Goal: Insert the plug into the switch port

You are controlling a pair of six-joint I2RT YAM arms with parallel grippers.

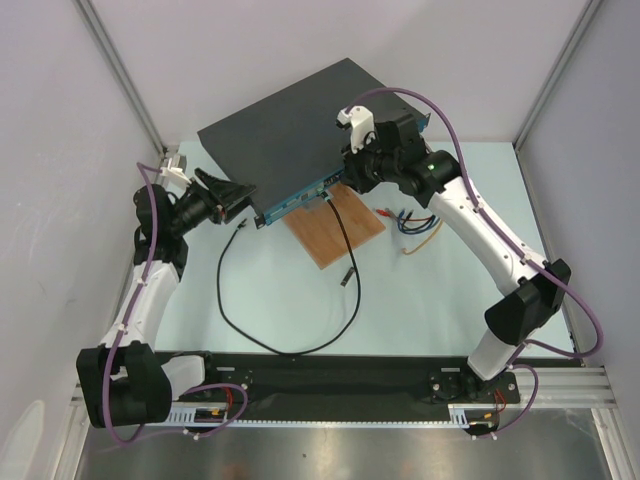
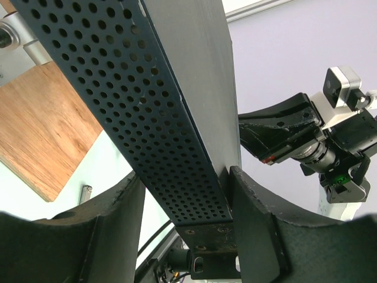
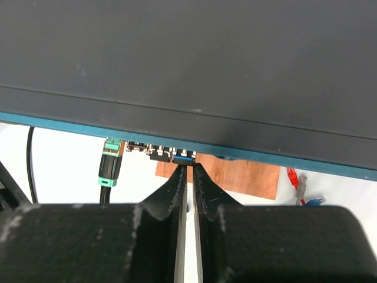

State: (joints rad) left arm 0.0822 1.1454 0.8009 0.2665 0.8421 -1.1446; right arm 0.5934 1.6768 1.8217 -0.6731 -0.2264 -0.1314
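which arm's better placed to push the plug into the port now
Right. The right gripper sits at the switch's teal port row, jaws nearly shut at a port. The left gripper straddles the switch's corner, bracing it.

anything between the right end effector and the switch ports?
Nothing visible. The right end effector is nearly shut with its tips right at the port row of the switch. A green plug already sits in a port off to one side, clear of it.
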